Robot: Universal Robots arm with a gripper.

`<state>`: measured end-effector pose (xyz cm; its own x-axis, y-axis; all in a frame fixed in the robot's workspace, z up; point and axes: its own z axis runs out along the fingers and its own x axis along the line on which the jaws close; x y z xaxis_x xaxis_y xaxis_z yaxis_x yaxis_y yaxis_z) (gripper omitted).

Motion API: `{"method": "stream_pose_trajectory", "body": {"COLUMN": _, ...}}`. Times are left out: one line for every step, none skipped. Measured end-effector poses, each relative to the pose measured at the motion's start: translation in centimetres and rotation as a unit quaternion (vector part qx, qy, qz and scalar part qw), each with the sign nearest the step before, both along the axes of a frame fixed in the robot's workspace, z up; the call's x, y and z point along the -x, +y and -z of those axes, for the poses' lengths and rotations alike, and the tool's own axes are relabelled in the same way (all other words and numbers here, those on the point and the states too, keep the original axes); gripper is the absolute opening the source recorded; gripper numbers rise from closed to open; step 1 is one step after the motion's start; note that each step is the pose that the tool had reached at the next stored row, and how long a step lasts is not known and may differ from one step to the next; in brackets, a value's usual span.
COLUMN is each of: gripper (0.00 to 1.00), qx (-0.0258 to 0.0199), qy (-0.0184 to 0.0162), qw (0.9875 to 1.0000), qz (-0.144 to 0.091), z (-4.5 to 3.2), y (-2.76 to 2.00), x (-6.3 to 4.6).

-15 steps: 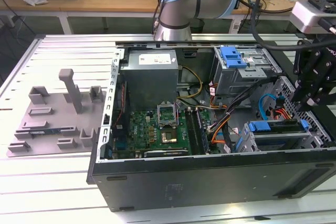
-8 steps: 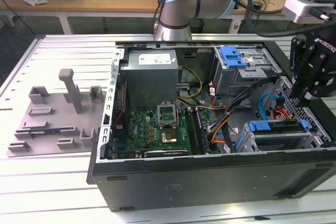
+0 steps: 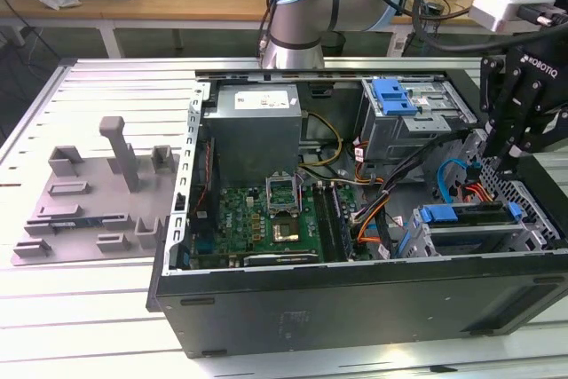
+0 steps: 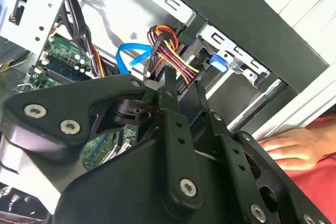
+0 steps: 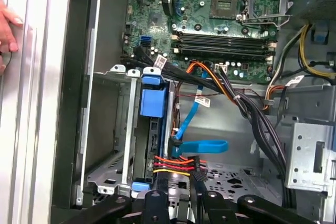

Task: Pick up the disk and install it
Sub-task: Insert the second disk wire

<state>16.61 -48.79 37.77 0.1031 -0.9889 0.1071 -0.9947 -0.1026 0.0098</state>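
The disk (image 3: pixel 468 214) stands on edge inside the lower drive cage of the open computer case (image 3: pixel 355 308), at the exterior view's right. Its blue carrier (image 5: pixel 153 100) shows in the first wrist view and as a blue tab (image 4: pixel 218 61) in the second wrist view. My black gripper (image 3: pixel 508 164) hangs just above and behind the cage. Its fingers stand a little apart above a power connector with red, orange, yellow and black wires (image 5: pixel 176 164), right at the disk's rear end. In the second wrist view that wire bundle (image 4: pixel 176 56) runs beyond the fingertips of the gripper (image 4: pixel 185 80).
A looped blue data cable (image 5: pixel 202 145) lies beside the connector. The motherboard (image 3: pixel 275 219), the power supply (image 3: pixel 253 130) and an upper cage with a blue latch (image 3: pixel 393 95) fill the case. A person's hand (image 4: pixel 283 148) rests by the case wall. A grey fixture plate (image 3: pixel 98 193) lies outside the case.
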Motion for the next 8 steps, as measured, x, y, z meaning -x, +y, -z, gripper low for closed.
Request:
{"method": "stream_pose_trajectory", "body": {"gripper": 0.31, "qx": 0.0001, "qy": 0.0000, "qw": 1.0000, "qz": 0.000, "z": 0.00, "y": 0.01, "x": 0.08}}
{"method": "stream_pose_trajectory", "body": {"gripper": 0.31, "qx": 0.0001, "qy": 0.0000, "qw": 1.0000, "qz": 0.001, "z": 0.00, "y": 0.01, "x": 0.13}}
{"method": "stream_pose_trajectory", "body": {"gripper": 0.31, "qx": 0.0000, "qy": 0.0000, "qw": 1.0000, "qz": 0.004, "z": 0.01, "y": 0.00, "x": 0.20}}
{"method": "stream_pose_trajectory", "body": {"gripper": 0.31, "qx": 0.0000, "qy": -0.0001, "qw": 1.0000, "qz": 0.007, "z": 0.02, "y": 0.00, "x": 0.23}}
{"method": "stream_pose_trajectory", "body": {"gripper": 0.31, "qx": 0.0001, "qy": -0.0001, "qw": 0.9999, "qz": 0.011, "z": 0.02, "y": 0.00, "x": 0.24}}
{"method": "stream_pose_trajectory", "body": {"gripper": 0.31, "qx": 0.0001, "qy": 0.0000, "qw": 0.9998, "qz": 0.022, "z": 0.03, "y": 0.01, "x": 0.25}}
{"method": "stream_pose_trajectory", "body": {"gripper": 0.31, "qx": 0.0001, "qy": 0.0000, "qw": 0.9995, "qz": 0.032, "z": 0.04, "y": 0.01, "x": 0.26}}
{"method": "stream_pose_trajectory", "body": {"gripper": 0.31, "qx": 0.0002, "qy": 0.0000, "qw": 0.9992, "qz": 0.039, "z": 0.09, "y": 0.01, "x": 0.33}}
